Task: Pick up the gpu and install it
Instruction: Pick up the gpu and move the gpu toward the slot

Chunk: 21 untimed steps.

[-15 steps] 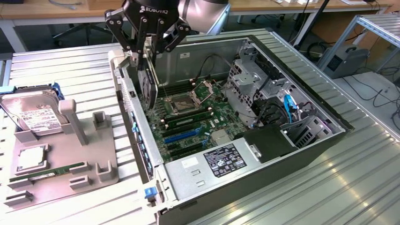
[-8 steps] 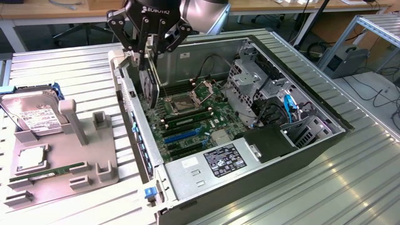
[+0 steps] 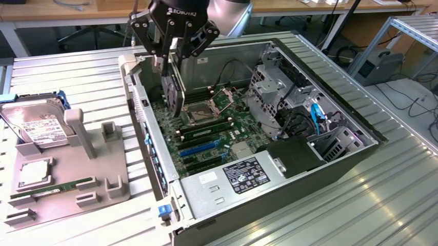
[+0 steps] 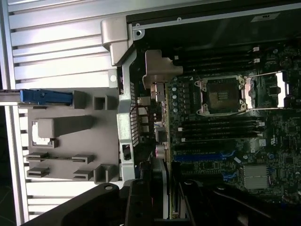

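End effector [image 3: 170,62] clamped on gpu [image 3: 175,95], above motherboard [image 3: 222,128]

gripper [image 4: 162,205] jaws clamped on gpu [image 4: 163,186], silvery edge showing | hanging above open case [image 4: 124,117], motherboard [image 4: 282,136] inside | bare CPU socket [image 4: 221,95], blue slot [image 4: 197,157] nearby | grey holder [image 4: 70,141] sits outside on ribbed table [image 4: 56,47]

case [image 3: 274,197] on the worktop [image 3: 390,205], parts tray [image 3: 102,177] at the exterior view's left
gpu [image 3: 175,95] in the claw [image 3: 171,61], above the motherboard [image 3: 215,134] inside the case
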Motion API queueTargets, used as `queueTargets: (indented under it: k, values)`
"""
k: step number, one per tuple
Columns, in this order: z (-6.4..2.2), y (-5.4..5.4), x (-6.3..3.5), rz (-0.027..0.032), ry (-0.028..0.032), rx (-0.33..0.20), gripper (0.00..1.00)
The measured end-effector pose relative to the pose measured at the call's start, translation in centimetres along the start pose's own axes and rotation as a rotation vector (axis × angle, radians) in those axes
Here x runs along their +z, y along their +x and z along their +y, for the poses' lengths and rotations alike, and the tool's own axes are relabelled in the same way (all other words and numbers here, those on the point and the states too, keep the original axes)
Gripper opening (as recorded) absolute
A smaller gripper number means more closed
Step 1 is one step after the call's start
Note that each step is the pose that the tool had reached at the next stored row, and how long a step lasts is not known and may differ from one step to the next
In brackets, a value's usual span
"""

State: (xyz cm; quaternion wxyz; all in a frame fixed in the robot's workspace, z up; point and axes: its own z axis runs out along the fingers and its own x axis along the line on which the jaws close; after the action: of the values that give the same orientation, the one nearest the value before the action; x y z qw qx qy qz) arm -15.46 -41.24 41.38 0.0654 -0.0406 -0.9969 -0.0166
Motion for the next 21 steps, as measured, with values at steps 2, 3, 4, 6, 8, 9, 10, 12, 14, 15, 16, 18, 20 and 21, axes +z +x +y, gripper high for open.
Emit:
queueTargets:
  k: [2, 3, 4, 6, 8, 9, 10, 12, 14, 15, 16, 18, 20, 21]
  values:
    - [0.04, -0.4, 0.00, 0.0001, 0.0001, 0.000, 0.27]
    - [0.05, -0.7, 0.02, 0.0000, 0.0000, 0.000, 0.27]
    - [0.07, -0.9, 0.05, 0.0000, -0.0001, 0.000, 0.27]
    - [0.10, -1.4, 0.11, 0.0000, 0.0000, 0.000, 0.27]
    - [0.13, -1.8, 0.19, 0.0000, 0.0000, 0.000, 0.27]
    - [0.15, -2.0, 0.24, 0.0000, 0.0000, 0.000, 0.27]
    - [0.16, -2.2, 0.29, 0.0001, 0.0001, 0.000, 0.27]
    - [0.19, -2.6, 0.43, 0.0000, 0.0000, 0.000, 0.27]
    - [0.20, -2.9, 0.58, 0.0000, 0.0000, 0.000, 0.27]
    - [0.21, -3.0, 0.66, 0.0000, 0.0000, 0.000, 0.27]
    - [0.22, -3.2, 0.73, 0.0000, 0.0001, 0.000, 0.27]
    - [0.24, -3.5, 0.87, -0.0001, -0.0001, 0.000, 0.27]
    - [0.28, -4.0, 1.01, 0.0000, 0.0000, 0.000, 0.27]
    - [0.30, -4.3, 1.07, 0.0001, 0.0001, 0.000, 0.27]
